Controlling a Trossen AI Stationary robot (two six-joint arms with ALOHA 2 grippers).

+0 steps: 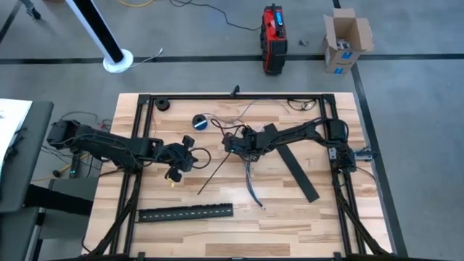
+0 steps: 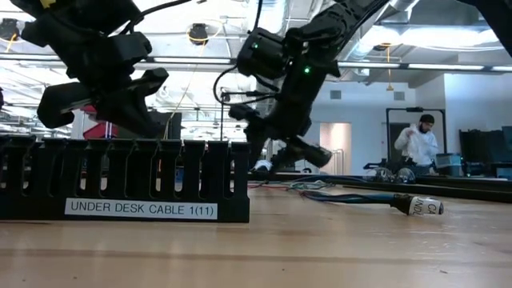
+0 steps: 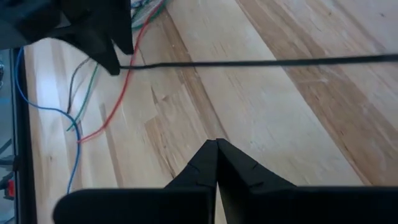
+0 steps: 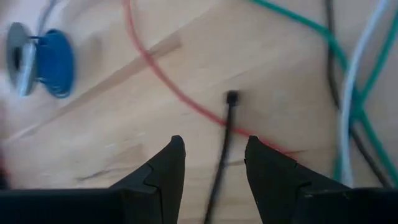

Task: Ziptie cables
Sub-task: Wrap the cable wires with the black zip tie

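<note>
Near the worktop (image 1: 319,217) centre, the right gripper (image 4: 214,165) hovers, jaws apart around a thin black ziptie (image 4: 225,134), over the cables (image 1: 250,181). The left gripper (image 3: 216,163), jaws closed and empty, waits beside. Next, I judge: looping the tie around the bundle.

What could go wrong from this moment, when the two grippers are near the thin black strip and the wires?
The right gripper is open with the thin black strip between its fingers; if it closes off-centre, the strip may slip out.

The red wire crosses just under the strip's tip, so it might be pinched too.

The left gripper is shut and empty, so it probably cannot steady the strip.
</note>
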